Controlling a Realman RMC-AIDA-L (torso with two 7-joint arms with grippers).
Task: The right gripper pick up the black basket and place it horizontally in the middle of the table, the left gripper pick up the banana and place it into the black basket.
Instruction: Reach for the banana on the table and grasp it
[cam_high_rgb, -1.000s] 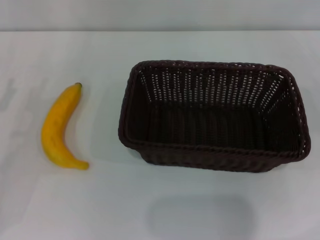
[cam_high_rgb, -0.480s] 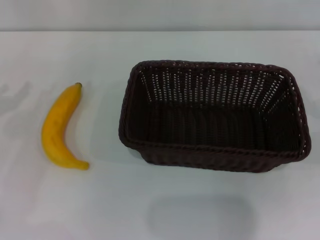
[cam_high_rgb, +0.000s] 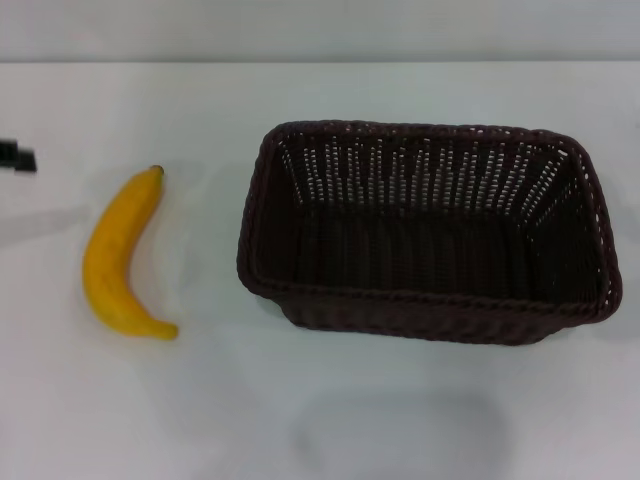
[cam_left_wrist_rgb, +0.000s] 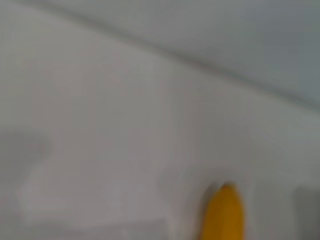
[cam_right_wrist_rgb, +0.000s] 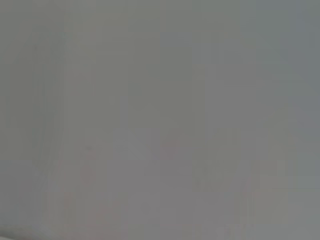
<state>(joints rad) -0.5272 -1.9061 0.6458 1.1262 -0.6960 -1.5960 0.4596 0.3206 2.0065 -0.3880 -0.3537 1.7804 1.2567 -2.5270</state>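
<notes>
the basket (cam_high_rgb: 425, 235) sits upright on the white worktop (cam_high_rgb: 330, 410), long side across the head view, open mouth up and nothing inside. it lies a little right of the worktop's middle, already horizontal, so by my reading the right arm's share of the job looks done or nearly so. the right gripper is out of sight in every view; its wrist camera shows only a blank grey surface.

the banana (cam_high_rgb: 118, 258) lies flat on the worktop left of the basket, well apart from it, stem tip pointing away from the robot and its curve bowing away from the basket. nothing touches it.

a small black piece of the left gripper (cam_high_rgb: 17, 157) shows at the left edge, farther from the basket than the banana is. i cannot tell whether its jaws are apart or together. its wrist camera catches the banana's end (cam_left_wrist_rgb: 223, 215), which suggests the arm is lining up for the pick.
</notes>
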